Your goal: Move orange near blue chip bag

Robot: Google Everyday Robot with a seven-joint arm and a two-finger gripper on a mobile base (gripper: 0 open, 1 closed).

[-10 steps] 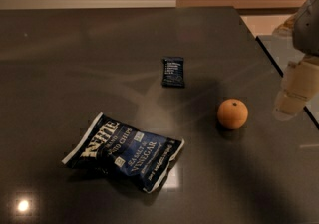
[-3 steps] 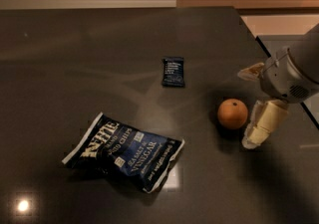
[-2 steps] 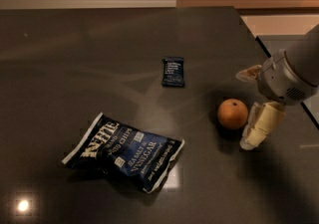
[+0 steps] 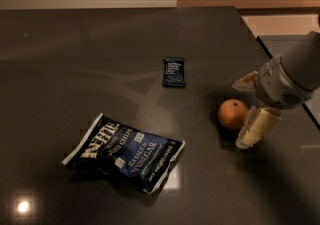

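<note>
Camera view is giving us a dark, glossy table (image 4: pixel 75 59). Over on the right the gripper (image 4: pixel 239 115) is reaching in, its fingers (image 4: pixel 257 128) spread apart and closing around the orange. One pale finger is slanting down just to the right of the orange (image 4: pixel 232 113). The other is poking out above and behind the fruit, so the orange is sitting on the table in the gap between them. Whether either finger is actually touching the skin, I cannot tell: the lower one is lying very close, and shadow is filling the seam. The grey arm (image 4: pixel 292 76) behind the fingers is being cut off by the right edge of the frame.

Down toward the lower left, well apart from the orange, the blue chip bag (image 4: pixel 125 151) is lying flat and crinkled. Its big white lettering is running up at a slant, and only the larger words are coming through; the small print is too fine to read. Farther back, near the middle of the table, a small dark blue snack wrapper (image 4: pixel 173 72) is lying on its own. Its label is too small to make out.
</note>
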